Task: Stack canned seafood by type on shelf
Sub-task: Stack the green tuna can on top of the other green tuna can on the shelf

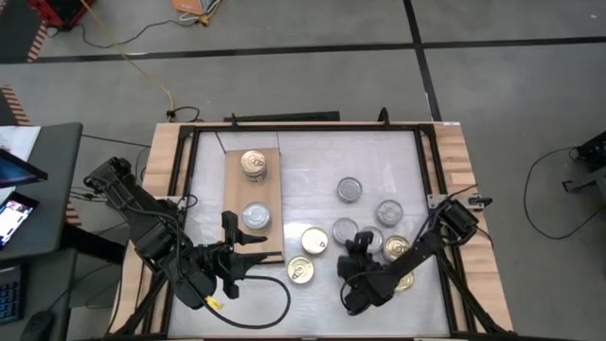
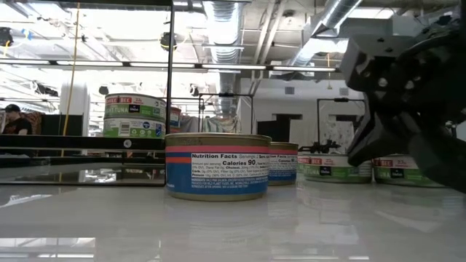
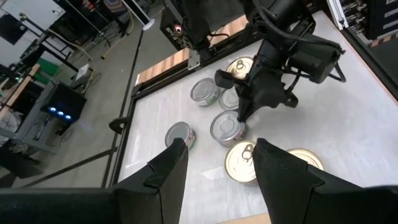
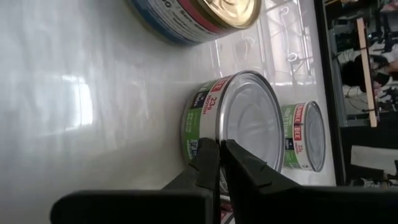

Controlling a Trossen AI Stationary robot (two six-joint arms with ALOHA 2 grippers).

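Nearest us, the left gripper (image 1: 237, 249) hung spread wide and empty, just off the near edge of the shelf (image 1: 234, 180). Across the white table (image 1: 312, 161), the right gripper (image 1: 354, 248) was down low among the loose tins, its fingers (image 4: 208, 163) pressed almost together, tips at the rim of a green-labelled silver tin (image 4: 249, 124). Whether they pinched that rim, we couldn't tell. Around it the canned seafood lay scattered: a gold-topped tin (image 1: 302, 272) closest to us, another gold one (image 1: 314, 241) just beside the shelf, and a third gold one (image 1: 396, 248) by the right arm. Farther back sat two silver tins (image 1: 388, 212), (image 1: 349, 190), apart from each other. On the shelf itself, a silver-topped stack of two tins stood at the near end and a gold-topped stack (image 1: 253, 164) at the far end, two tins high as we saw it from table level.
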